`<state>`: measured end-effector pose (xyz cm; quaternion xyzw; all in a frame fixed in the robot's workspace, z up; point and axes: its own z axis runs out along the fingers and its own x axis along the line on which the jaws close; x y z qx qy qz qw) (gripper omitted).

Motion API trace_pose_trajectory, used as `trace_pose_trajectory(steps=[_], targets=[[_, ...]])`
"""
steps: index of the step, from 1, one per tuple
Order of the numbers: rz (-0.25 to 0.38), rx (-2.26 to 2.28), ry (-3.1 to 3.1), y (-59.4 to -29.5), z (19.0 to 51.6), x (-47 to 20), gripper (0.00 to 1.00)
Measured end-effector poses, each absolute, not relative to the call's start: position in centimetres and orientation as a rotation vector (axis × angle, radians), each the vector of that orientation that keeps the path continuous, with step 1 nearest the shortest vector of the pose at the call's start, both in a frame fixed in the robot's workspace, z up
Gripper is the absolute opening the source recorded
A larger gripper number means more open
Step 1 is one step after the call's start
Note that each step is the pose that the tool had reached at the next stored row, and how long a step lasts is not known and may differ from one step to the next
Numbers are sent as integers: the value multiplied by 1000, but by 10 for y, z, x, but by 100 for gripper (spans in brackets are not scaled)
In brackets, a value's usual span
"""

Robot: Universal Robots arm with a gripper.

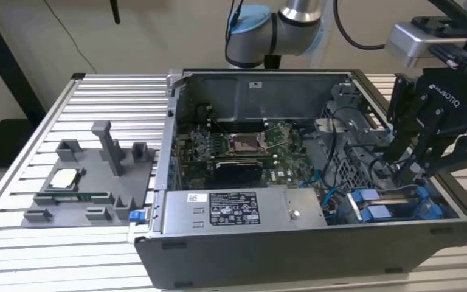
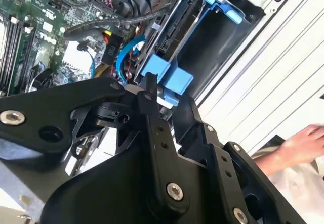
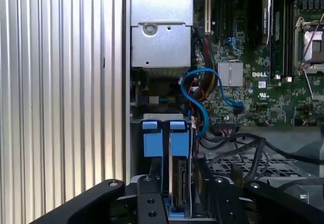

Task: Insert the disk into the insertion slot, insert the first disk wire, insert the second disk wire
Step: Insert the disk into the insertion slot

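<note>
Currently, from the exterior view's left: a grey parts tray sits on the worktop, then comes the open computer case with its motherboard, then the pincer, reaching down into the insertion slot. The pincer is part open, not holding the disk (standing on edge, long axis along the slot). A blue cable and black wires crowd the motherboard side.

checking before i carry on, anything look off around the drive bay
A person's hand is beside the slatted table in the second wrist view, near the work. A blue cable loops loose by the insertion slot.
</note>
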<state>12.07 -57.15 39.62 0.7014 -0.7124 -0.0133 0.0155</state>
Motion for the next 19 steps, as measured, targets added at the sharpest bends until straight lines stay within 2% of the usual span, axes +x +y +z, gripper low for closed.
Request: trace_pose_trajectory(steps=[14,19], targets=[[-47,2185,-2219,-543,396,124,40],[-93,2206,-2236,-539,394,127,40]])
